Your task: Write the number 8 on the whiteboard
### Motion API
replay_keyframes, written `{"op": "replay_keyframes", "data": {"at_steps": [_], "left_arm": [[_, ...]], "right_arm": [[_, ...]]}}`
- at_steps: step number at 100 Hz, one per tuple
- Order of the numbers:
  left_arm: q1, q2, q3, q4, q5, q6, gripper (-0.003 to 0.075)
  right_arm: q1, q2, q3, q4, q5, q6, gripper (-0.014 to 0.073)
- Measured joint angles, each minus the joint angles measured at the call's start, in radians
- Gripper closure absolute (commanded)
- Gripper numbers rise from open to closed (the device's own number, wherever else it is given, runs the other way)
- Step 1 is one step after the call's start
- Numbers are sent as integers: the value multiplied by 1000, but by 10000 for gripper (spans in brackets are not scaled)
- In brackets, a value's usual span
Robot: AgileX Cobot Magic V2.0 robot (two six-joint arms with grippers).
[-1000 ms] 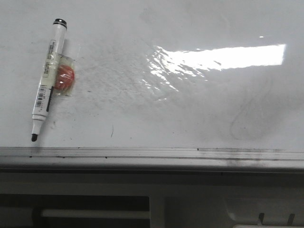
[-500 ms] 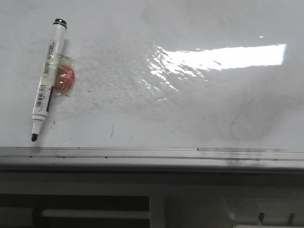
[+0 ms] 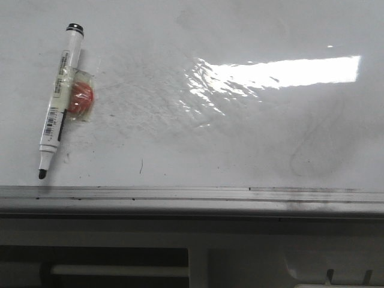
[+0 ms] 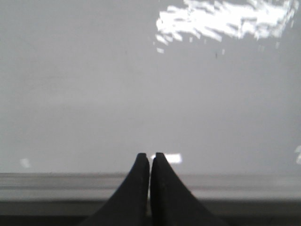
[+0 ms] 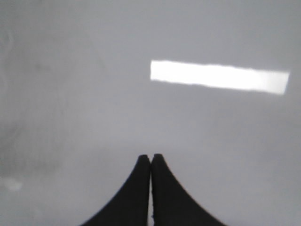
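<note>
The whiteboard (image 3: 240, 138) fills the front view, glossy white with grey erased smudges and a silvery edge rail (image 3: 192, 195) along its near side. No black number 8 shows on it; only a faint grey loop of old smudge at the right. An uncapped white marker (image 3: 58, 99) with a black tip lies on the board at the left, taped to an orange-red piece (image 3: 81, 99). Neither gripper shows in the front view. My left gripper (image 4: 150, 155) is shut and empty above the board's rail. My right gripper (image 5: 150, 157) is shut and empty over bare board.
A bright strip of lamp glare (image 3: 282, 72) lies across the board's right half. Below the rail is the robot's pale base with a dark slot and a white bar (image 3: 120, 270). A short dark stroke (image 3: 141, 166) marks the board near the rail.
</note>
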Motion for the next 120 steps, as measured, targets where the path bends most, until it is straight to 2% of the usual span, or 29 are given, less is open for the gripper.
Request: {"op": "replay_keyframes", "data": {"at_steps": [11, 23, 30, 34, 43, 53, 65, 71, 78, 84, 92, 100, 120], "left_arm": [[0, 0, 0, -389, -150, -2, 741], [0, 0, 0, -734, -285, -2, 741], [1, 0, 0, -861, -315, -2, 741], [1, 0, 0, -887, -307, -2, 741], [2, 0, -11, -848, -183, 20, 741], [2, 29, -91, -687, 20, 47, 741], [2, 161, -236, -503, 189, 55, 735], [2, 252, -300, -429, 244, 59, 692], [-15, 346, -364, -356, 272, 59, 585], [-49, 412, -406, -320, 281, 72, 467], [-98, 505, -444, -310, 293, 115, 367], [-156, 589, -474, -309, 300, 171, 357], [-338, 793, -526, -325, 260, 220, 357]], "right_arm": [[0, 0, 0, 126, -47, 0, 637], [0, 0, 0, 276, -51, 0, 637], [0, 0, -3, 312, -38, 0, 637], [0, 0, -22, 323, -10, 0, 637], [0, 0, -107, 332, 114, 0, 637], [0, 47, -233, 325, 296, -10, 637], [0, 162, -375, 298, 477, -60, 634], [0, 217, -438, 296, 533, -73, 609], [0, 281, -499, 296, 584, -80, 517], [0, 330, -539, 298, 618, -82, 391], [0, 379, -581, 306, 641, -83, 240], [0, 417, -599, 318, 650, -86, 151], [0, 451, -606, 324, 648, -89, 146]]}}
